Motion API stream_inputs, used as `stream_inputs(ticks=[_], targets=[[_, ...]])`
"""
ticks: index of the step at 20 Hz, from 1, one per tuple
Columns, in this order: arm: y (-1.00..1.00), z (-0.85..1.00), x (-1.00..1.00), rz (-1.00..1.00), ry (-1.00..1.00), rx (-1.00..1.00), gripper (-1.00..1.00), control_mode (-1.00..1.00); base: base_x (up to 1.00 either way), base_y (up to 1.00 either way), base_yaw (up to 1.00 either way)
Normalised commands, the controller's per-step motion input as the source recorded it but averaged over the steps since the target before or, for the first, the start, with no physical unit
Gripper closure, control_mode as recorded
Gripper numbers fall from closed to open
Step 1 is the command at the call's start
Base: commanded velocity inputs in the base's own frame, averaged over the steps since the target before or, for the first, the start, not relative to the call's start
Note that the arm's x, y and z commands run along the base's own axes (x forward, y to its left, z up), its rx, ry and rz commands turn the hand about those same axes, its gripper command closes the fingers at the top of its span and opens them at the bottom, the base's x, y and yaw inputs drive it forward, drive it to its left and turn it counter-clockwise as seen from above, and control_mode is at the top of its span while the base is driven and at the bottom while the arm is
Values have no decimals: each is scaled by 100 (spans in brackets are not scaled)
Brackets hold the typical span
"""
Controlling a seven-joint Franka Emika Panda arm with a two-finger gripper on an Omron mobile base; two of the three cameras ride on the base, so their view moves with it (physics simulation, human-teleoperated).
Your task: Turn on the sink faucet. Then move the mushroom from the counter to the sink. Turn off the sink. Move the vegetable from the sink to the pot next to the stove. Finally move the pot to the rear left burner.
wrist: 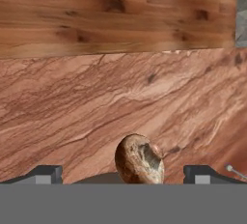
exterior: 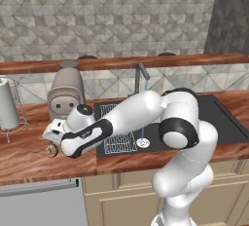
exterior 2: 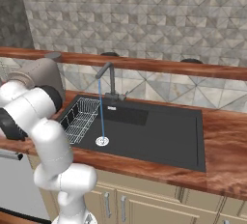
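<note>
Mushroom (wrist: 139, 159) lying on the wooden counter (wrist: 120, 97), seen in the hand view as a brown, mottled cap centred between the two dark finger tips. From the left base view the same mushroom (exterior: 50, 150) rests near the counter's front edge, left of the sink (exterior: 228, 122) and just below the hand. Gripper (wrist: 123, 175) spread wide, with one tip on either side of the mushroom and clear counter showing between each tip and the cap; nothing is held. Arm stretched low and leftward across the sink's front edge, hand tilted down toward the counter. Faucet (exterior 2: 108, 80) running: a thin blue stream falls to the drain (exterior 2: 102, 141) of the dark basin (exterior 2: 159, 131), beside a wire rack (exterior 2: 79, 117) in its left part. A grey appliance (exterior: 65, 96) stands on the counter behind the hand, and a pale cylinder (exterior: 7, 103) farther left.

Step in hand, by judgement: the first step appears done, since water flows, and the second, moving the mushroom to the sink, is at the approach-to-grasp stage. The next move calls for lowering until the tips bracket the cap's widest part, closing gently on a rounded object that may roll, then lifting and carrying it rightward over the basin rim.
</note>
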Motion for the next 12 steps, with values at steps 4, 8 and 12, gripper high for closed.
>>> stream_inputs(ticks=[4,8,12], targets=[[15,-6,12,-12,3,-1,-100,-100,0,0,0],[25,-6,8,-7,5,-2,-100,-100,0,0,0],[20,-4,12,-6,5,-1,-100,-100,0,0,0]])
